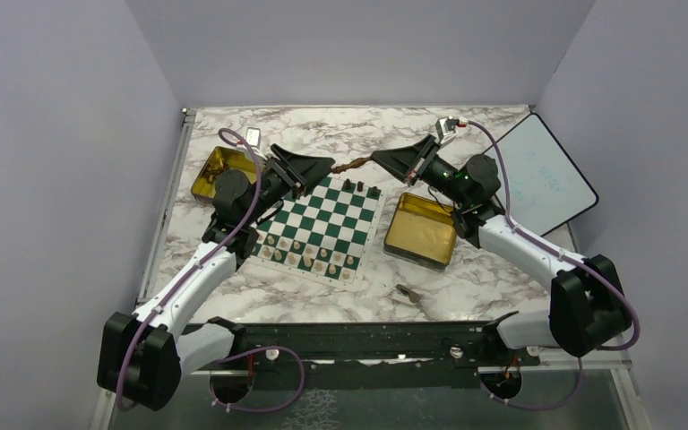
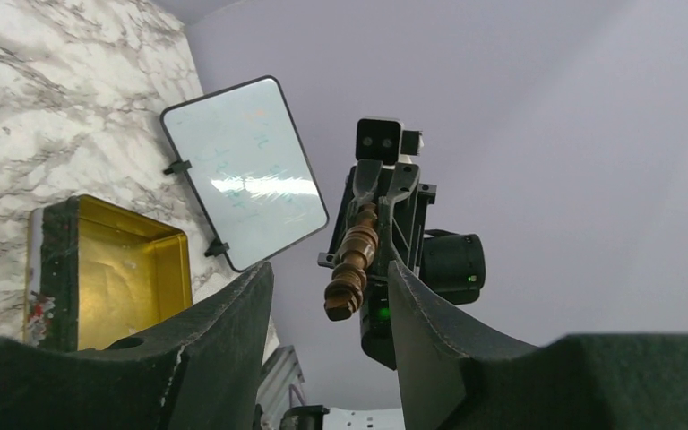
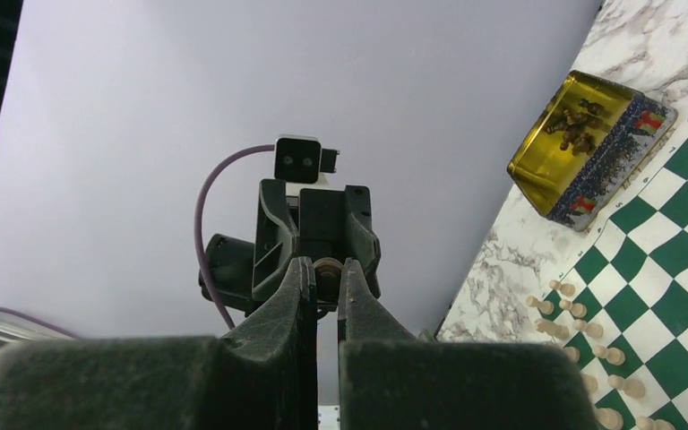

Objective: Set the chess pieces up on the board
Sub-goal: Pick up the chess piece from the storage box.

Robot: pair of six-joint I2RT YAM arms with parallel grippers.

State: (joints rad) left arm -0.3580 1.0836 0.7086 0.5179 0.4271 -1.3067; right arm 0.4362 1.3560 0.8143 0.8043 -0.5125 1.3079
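Observation:
A dark brown chess piece (image 1: 354, 165) hangs level in the air above the far edge of the board (image 1: 333, 235). My right gripper (image 3: 327, 266) is shut on the base end of the piece (image 3: 328, 269). In the left wrist view the piece's head (image 2: 348, 291) pokes between the fingers of my left gripper (image 2: 330, 269), which is open and touches neither side of it. Pale pieces (image 1: 309, 258) fill the board's near rows. A few dark ones (image 1: 358, 185) stand on its far row.
A gold tin (image 1: 218, 170) with dark pieces sits left of the board. A second gold tin (image 1: 421, 230) lies to its right. A black-rimmed white tablet (image 1: 542, 175) rests at the far right. One loose piece (image 1: 409, 292) lies on the marble near the front.

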